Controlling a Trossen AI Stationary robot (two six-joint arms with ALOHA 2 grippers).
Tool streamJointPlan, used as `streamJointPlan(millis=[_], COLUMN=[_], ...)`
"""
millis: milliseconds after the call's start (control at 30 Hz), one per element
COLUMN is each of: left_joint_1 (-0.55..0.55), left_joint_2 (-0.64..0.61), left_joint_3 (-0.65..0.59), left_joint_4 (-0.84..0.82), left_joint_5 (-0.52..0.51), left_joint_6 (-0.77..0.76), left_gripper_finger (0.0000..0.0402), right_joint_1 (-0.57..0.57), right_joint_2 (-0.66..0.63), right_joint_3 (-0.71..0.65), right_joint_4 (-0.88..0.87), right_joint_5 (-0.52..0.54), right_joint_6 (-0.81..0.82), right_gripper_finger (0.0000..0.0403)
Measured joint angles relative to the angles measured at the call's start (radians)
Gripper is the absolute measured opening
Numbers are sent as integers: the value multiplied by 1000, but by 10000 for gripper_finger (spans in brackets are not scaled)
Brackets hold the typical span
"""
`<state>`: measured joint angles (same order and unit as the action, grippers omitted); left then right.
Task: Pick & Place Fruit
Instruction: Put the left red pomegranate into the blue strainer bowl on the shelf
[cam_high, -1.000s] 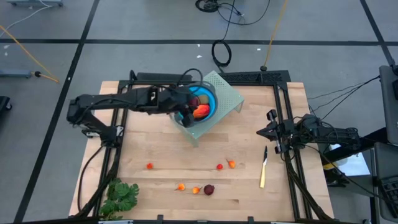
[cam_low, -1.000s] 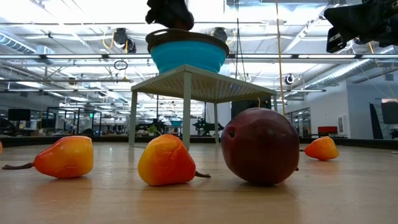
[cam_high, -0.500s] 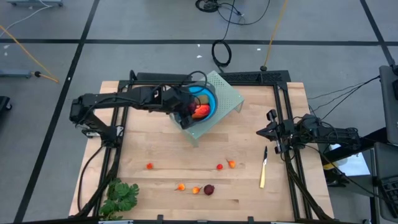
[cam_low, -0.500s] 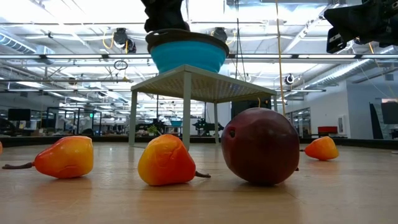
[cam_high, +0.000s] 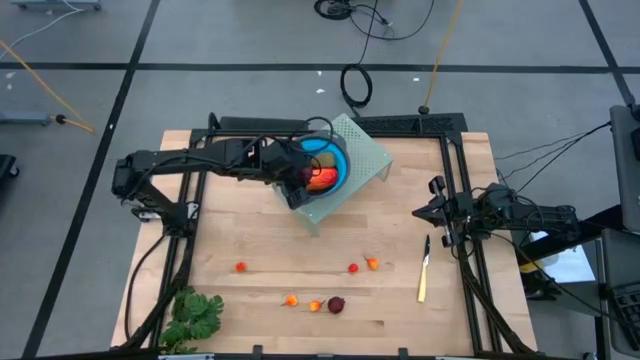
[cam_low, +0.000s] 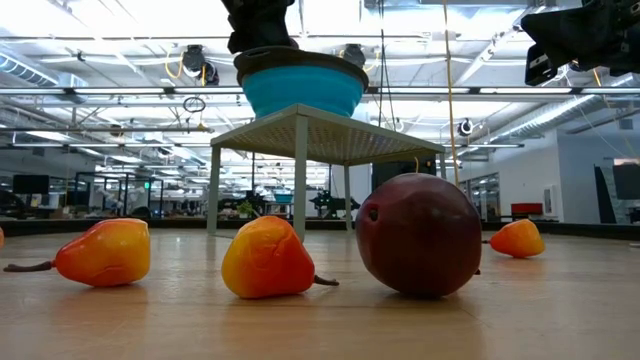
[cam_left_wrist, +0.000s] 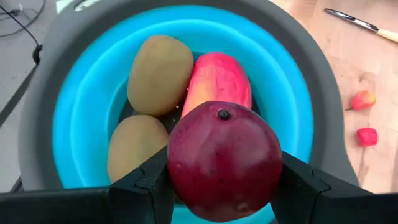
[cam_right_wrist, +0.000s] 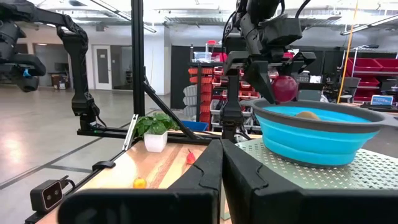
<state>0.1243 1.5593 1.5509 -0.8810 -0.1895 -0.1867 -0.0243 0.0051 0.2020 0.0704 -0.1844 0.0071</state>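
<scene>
While the left claw (cam_left_wrist: 224, 186) hangs over the blue bowl (cam_high: 335, 160), its two dark fingers (cam_left_wrist: 146, 186) are clamped on a dark red ball fruit (cam_left_wrist: 224, 160). Directly beneath the claw, inside the bowl, lie two oval brown-green fruits (cam_left_wrist: 160, 73) and one long orange-red fruit (cam_left_wrist: 217, 81). The bowl sits on a pale perforated stand (cam_high: 365, 165), which rests on the wooden surface (cam_high: 260, 240). Nearer the front edge of the surface, well apart from the left claw, are a second dark red ball (cam_high: 336, 304) and several small orange and red fruits (cam_high: 372, 264); a leafy green bunch (cam_high: 195, 315) lies at the front corner on the left arm's side. The right claw (cam_high: 432, 212) is clenched on nothing and waits at the right side of the surface, with a yellow-handled knife (cam_high: 424, 270) just beside it on the wood. Around the surface runs a black frame (cam_high: 455, 150), standing on a grey floor (cam_high: 100, 60) with cables (cam_high: 355, 85). In the low view, the room behind shows ceiling lights (cam_low: 195, 65), beams and distant shelving.
</scene>
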Motion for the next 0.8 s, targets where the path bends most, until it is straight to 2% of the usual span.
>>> streamJointPlan(millis=[367, 633, 800], left_joint_1=[15, 39, 46], left_joint_2=[0, 3, 13], left_joint_3=[0, 0, -1], left_joint_4=[0, -7, -8], left_joint_5=[2, 7, 24], left_joint_6=[4, 3, 4], left_gripper_finger=[200, 228, 232], right_joint_1=[0, 0, 0], right_joint_2=[0, 0, 0], right_joint_3=[0, 0, 0], right_joint_4=[0, 0, 0], right_joint_5=[0, 0, 0], right_joint_6=[0, 0, 0], right_gripper_finger=[0, 0, 0])
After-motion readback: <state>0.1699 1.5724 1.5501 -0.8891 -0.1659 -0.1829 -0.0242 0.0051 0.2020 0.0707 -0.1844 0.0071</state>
